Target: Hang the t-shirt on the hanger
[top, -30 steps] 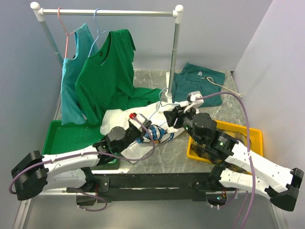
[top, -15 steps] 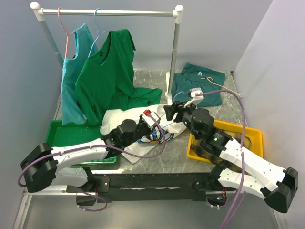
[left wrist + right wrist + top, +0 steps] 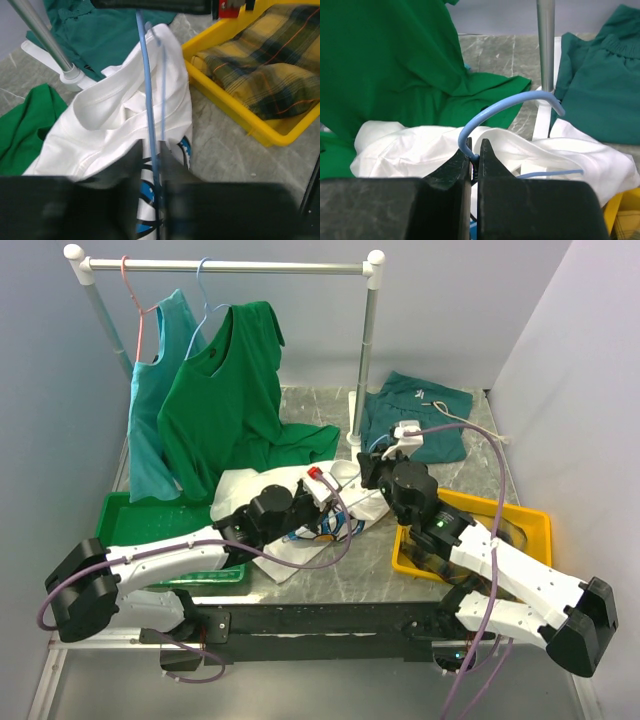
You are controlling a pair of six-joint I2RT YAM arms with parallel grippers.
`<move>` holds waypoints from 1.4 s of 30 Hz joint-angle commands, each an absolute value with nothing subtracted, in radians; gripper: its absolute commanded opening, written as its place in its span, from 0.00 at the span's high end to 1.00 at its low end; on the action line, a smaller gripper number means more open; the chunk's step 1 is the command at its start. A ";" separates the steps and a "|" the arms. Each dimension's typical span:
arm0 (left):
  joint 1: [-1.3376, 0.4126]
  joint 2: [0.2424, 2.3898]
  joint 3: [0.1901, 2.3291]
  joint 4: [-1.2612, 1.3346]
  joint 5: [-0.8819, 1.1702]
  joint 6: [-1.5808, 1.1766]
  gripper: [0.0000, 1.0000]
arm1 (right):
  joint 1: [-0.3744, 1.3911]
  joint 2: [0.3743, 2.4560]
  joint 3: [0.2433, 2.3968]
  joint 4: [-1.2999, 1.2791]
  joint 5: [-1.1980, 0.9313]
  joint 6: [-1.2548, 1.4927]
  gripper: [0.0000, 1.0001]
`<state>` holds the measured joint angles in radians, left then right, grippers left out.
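Note:
The white t-shirt [image 3: 262,488] lies crumpled mid-table, its blue print facing up [image 3: 100,125]. The light-blue wire hanger [image 3: 145,75] runs across it, one arm tucked into the cloth. My right gripper [image 3: 366,472] is shut on the hanger's neck just below the hook [image 3: 475,143]. The hook [image 3: 505,106] arcs up and to the right above the t-shirt [image 3: 405,145]. My left gripper [image 3: 333,502] straddles the hanger's wire over the print [image 3: 152,150]. Its jaws are slightly apart, and a sliver of print shows beside the wire.
A clothes rack [image 3: 368,350] at the back holds a green shirt [image 3: 225,400] and a teal shirt [image 3: 155,410]. A dark teal garment [image 3: 420,415] lies at the back right. At the right stands a yellow bin [image 3: 535,525] with plaid cloth [image 3: 260,65]. At the left is a green tray [image 3: 140,525].
The right gripper, open before, has closed on the hanger's neck. The left gripper has slid right along the wire, and its jaws have eased apart.

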<state>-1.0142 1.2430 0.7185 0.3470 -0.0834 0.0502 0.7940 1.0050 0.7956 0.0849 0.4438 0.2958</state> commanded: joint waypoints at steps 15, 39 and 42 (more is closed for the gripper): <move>-0.833 1.230 1.032 -0.067 -0.345 -0.558 0.41 | 0.801 0.917 0.667 0.241 0.534 0.347 1.00; -0.767 1.770 1.387 -0.241 -0.227 -0.518 0.42 | 0.804 0.899 0.655 0.250 0.591 0.383 1.00; -0.767 1.782 1.390 -0.233 -0.221 -0.525 0.42 | 0.804 0.902 0.655 0.253 0.595 0.385 1.00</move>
